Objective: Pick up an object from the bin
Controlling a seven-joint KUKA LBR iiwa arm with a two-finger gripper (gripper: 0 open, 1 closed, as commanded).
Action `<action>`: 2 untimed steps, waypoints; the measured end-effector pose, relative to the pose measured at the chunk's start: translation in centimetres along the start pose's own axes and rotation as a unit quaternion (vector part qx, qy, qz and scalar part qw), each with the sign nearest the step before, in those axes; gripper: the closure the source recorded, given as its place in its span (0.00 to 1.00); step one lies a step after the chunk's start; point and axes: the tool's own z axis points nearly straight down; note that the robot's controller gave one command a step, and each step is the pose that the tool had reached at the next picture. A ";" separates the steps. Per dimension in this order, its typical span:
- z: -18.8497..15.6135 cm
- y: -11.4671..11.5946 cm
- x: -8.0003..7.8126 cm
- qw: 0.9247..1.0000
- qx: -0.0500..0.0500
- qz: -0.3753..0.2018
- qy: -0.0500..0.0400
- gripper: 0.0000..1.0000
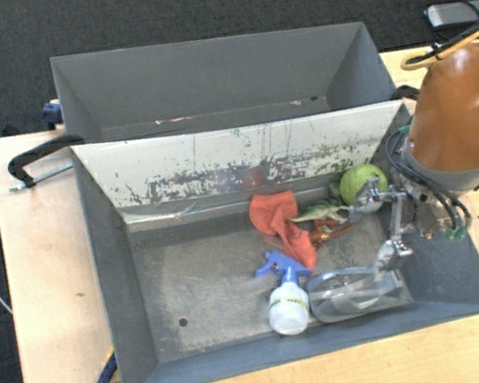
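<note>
Reaching in from the right, the tool (382, 225) hangs spread open between a green ball (362, 181) and a clear container (354, 292).

You see a matt grey metal bin (197, 317), its back wall scratched and worn. Toward the back lies soft, crumpled red cloth (276, 216). By the front edge are a smooth white plastic spray bottle (288, 308) and a glossy clear plastic container (354, 294). The end effector (381, 225) is shiny bare metal.
</note>
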 end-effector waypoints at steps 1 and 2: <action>2.3 -0.3 -0.2 0.998 0.001 -0.055 -0.004 0.00; 8.3 -1.4 -0.2 0.986 0.000 -0.167 0.002 0.00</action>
